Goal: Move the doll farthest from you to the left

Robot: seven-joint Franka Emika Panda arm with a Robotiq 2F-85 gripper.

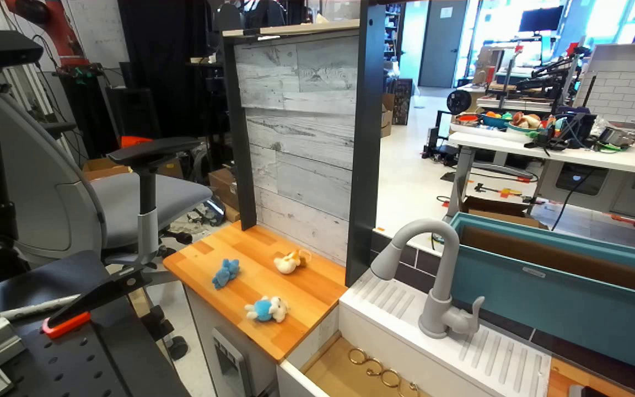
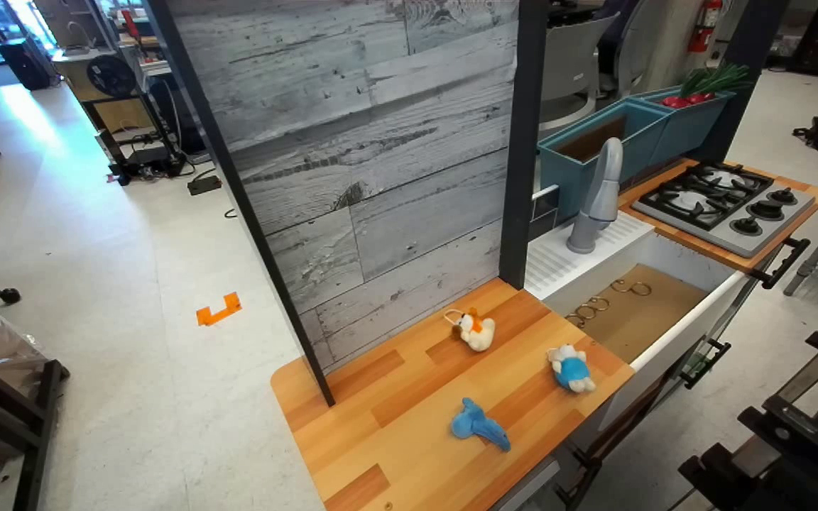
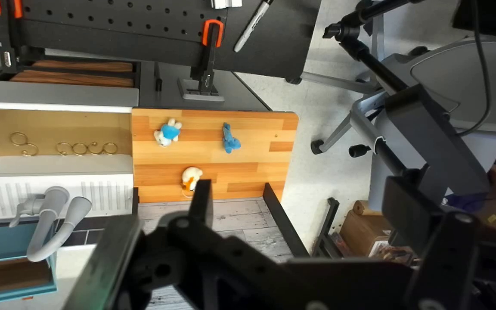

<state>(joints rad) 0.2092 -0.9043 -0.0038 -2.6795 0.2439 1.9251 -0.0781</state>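
The fingers are wide apart and hold nothing. The tan doll is on the table near the gray wall, apart from the blue toy. The writing on the pen and the label on the tub are too tiny to read.

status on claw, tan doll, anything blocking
Claw open, empty. Tan doll on counter, ungrasped. Plank panel close by may crowd grasp. Blue toy, blue-and-white toy apart from doll.
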